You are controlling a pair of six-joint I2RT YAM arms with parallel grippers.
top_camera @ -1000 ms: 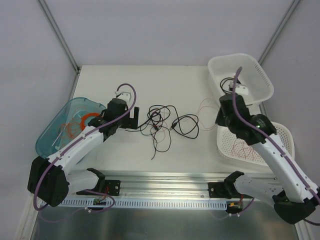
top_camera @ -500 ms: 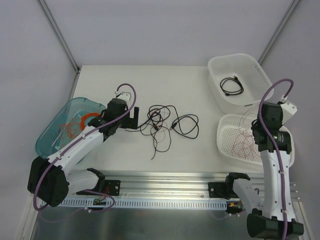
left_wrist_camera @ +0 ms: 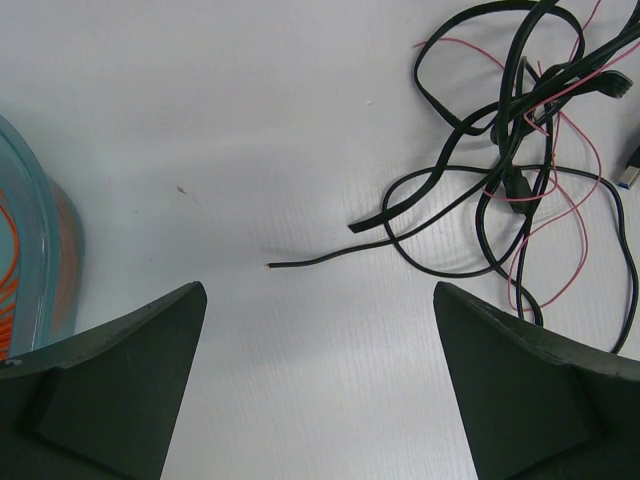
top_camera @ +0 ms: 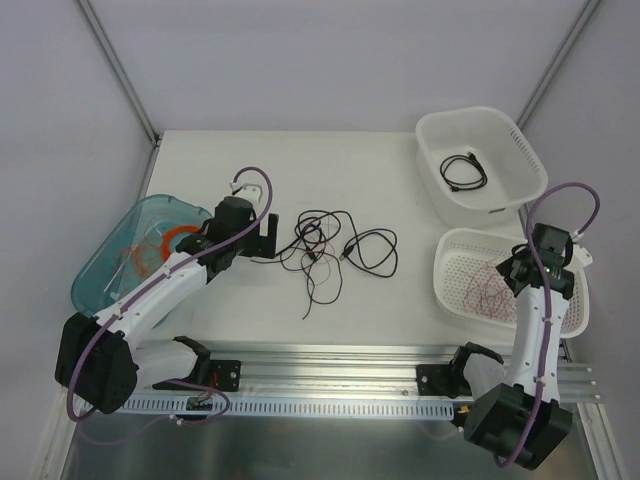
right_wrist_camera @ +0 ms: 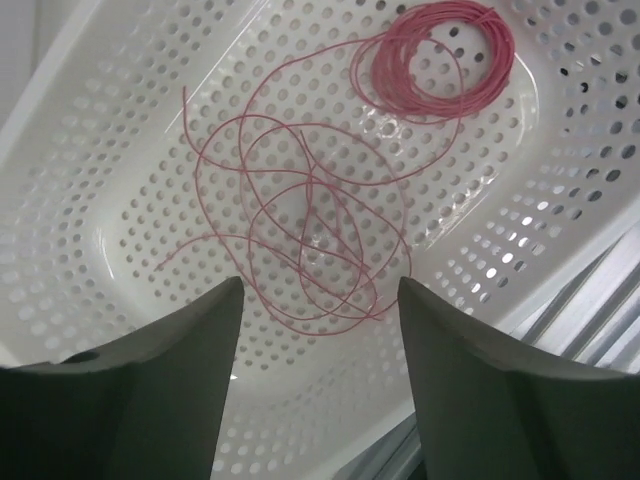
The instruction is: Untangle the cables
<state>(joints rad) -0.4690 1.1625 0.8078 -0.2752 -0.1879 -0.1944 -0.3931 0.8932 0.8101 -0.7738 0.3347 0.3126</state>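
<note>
While the cables [top_camera: 335,248] lie tangled mid-table, left gripper [left_wrist_camera: 318,290] spread wide beside them, holding nothing, right gripper [right_wrist_camera: 320,285] parted, unladen, above perforated basket [right_wrist_camera: 120,160] containing pink wire [right_wrist_camera: 430,98]

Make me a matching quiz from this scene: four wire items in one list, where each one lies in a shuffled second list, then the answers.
Things:
1. tangle
2. pink wire
3. black cable
4. orange coil

Places:
A. blue tub
B. far basket
C. table
D. near basket

Pairs: 1-C, 2-D, 3-B, 4-A.
</note>
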